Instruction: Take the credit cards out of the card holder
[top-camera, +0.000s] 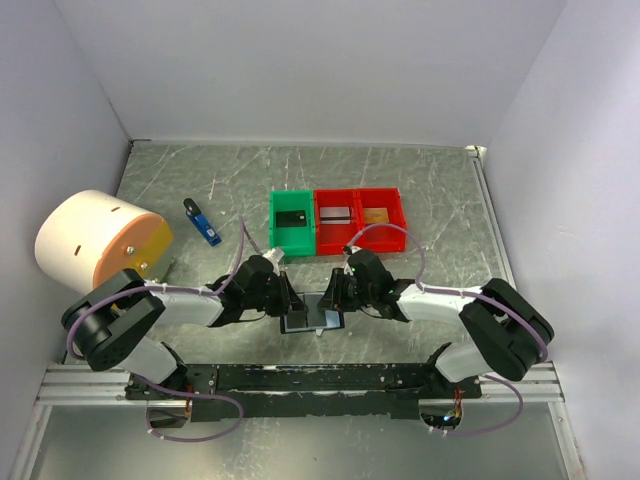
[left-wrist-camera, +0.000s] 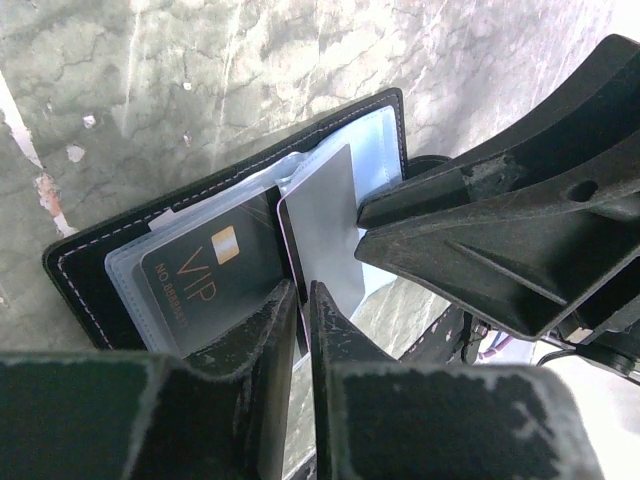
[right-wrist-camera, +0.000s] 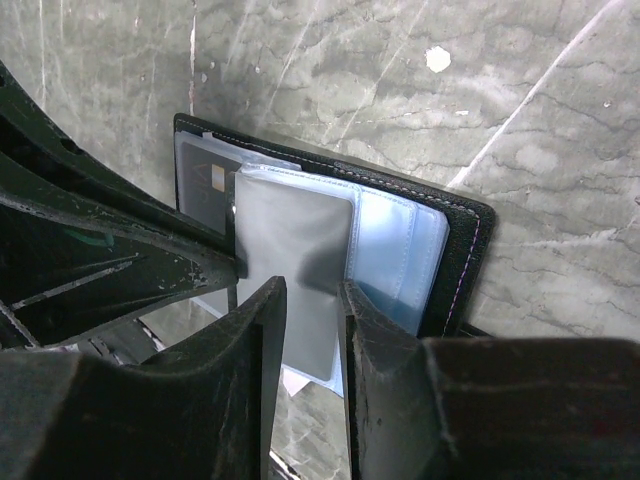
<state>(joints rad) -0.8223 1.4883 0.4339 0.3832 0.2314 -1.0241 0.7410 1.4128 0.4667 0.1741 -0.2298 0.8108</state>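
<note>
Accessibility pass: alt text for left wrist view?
Open black card holder on a marbled grey table, a grey card sticking out of its clear sleeves toward the left gripper, its fingers nearly closed. The right gripper reaches in from the right, tips at that card; a black VIP card sits in a sleeve.

The open card holder (top-camera: 312, 322) is hemmed in. The left gripper (left-wrist-camera: 303, 295) crowds it from 9 o'clock and the right gripper (right-wrist-camera: 312, 290) from 3 o'clock, their tips almost meeting over it. The mounting rail (top-camera: 300, 378) bars 6 o'clock. At 12 o'clock a bare strip of table (top-camera: 440, 200) runs before the green bin (top-camera: 274, 220) and red bins (top-camera: 358, 190). Wider room lies at 2 o'clock.
</note>
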